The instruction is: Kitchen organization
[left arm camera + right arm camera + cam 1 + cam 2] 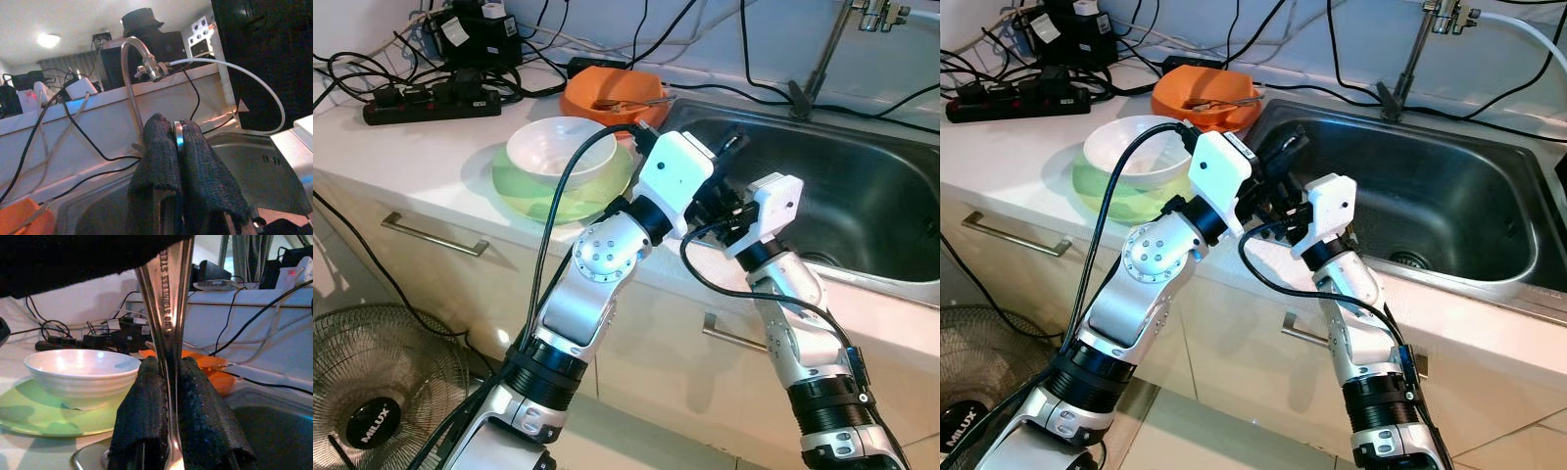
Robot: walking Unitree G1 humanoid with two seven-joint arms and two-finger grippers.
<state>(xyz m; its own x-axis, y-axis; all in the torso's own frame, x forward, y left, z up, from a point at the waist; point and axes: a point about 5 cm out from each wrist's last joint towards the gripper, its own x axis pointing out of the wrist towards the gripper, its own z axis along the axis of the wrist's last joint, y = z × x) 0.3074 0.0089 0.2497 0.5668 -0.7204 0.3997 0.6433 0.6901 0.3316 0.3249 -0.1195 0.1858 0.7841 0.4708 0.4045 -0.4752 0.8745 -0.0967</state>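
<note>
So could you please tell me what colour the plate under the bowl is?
Light green plate, clearest in right wrist view.

Head cameras are looking down at the sink [862, 211] from close above; wrist cameras are facing along cloth-covered fingers [195, 171], both sharing the basin.

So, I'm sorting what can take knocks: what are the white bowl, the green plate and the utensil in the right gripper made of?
White bowl: looks like glazed ceramic, glossy with bright highlights; melamine is possible.
Green plate: pale, faintly see-through with a soft sheen, probably plastic or tinted glass.
Utensil: stainless steel, polished silver, with "STAINLESS STEEL" stamped on its handle, pinched in the right gripper.
</note>
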